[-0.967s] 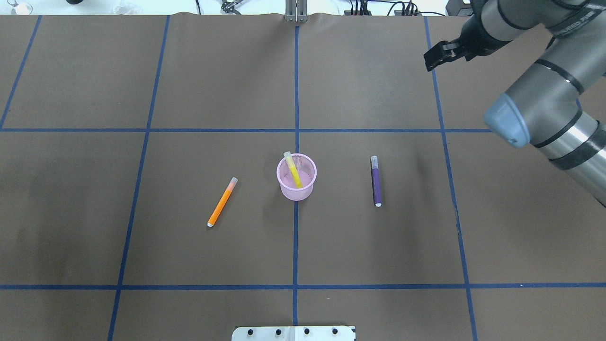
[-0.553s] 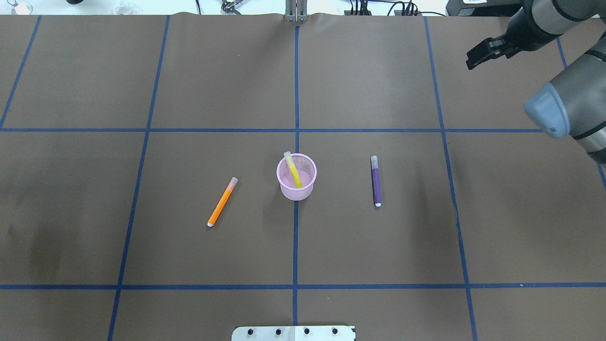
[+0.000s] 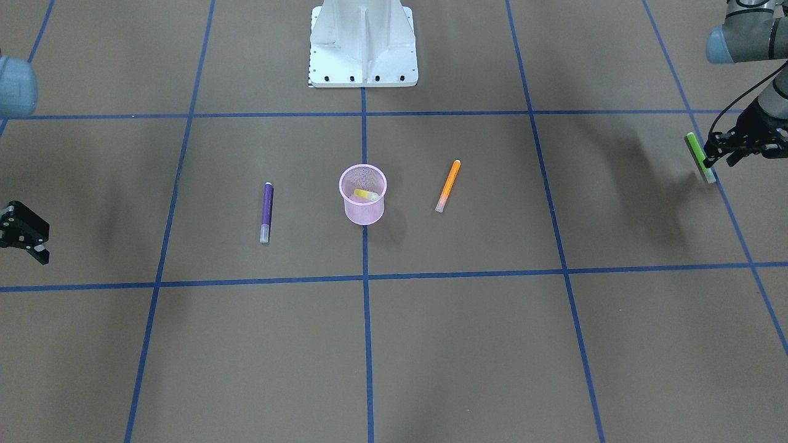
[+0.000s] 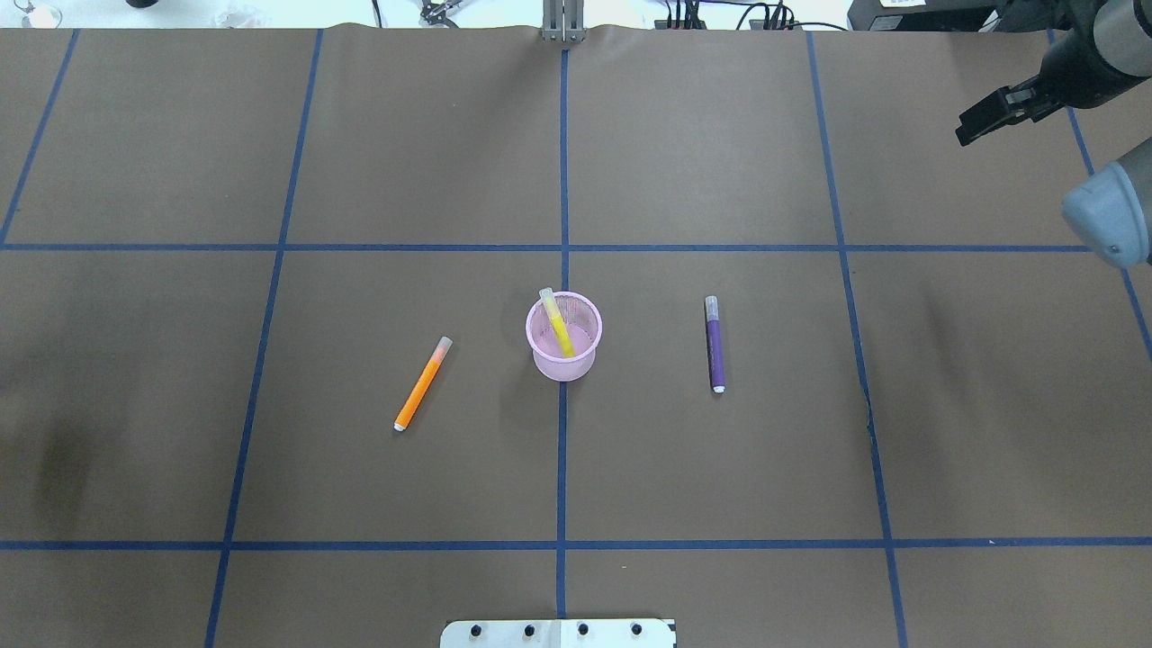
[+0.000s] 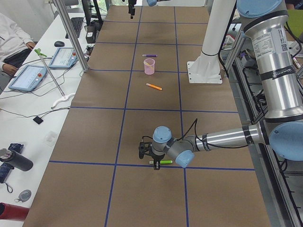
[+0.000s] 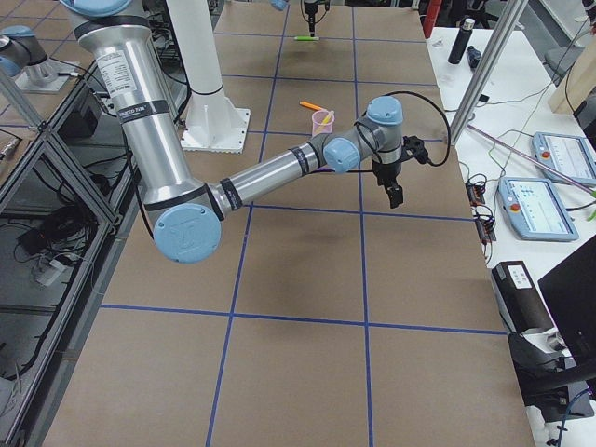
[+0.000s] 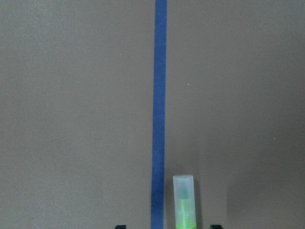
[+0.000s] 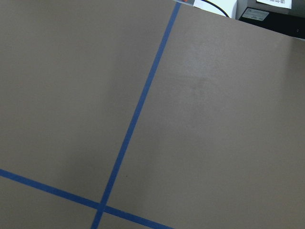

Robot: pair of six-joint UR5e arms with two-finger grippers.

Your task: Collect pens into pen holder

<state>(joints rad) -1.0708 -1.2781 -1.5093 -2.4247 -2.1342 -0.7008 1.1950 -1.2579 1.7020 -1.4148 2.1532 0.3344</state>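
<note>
The left hand (image 7: 168, 226), spread astride the green pen (image 7: 184, 202) lying on the worktop (image 7: 71, 95), should centre over the barrel and pinch firmly before lifting toward the holder (image 3: 355, 212).

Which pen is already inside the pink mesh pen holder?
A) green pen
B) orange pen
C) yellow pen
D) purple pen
C: the yellow pen leans inside the pen holder with its cap above the rim. The orange pen and purple pen lie on the table on either side of it, and the green pen is far off on the robot's left.
</note>
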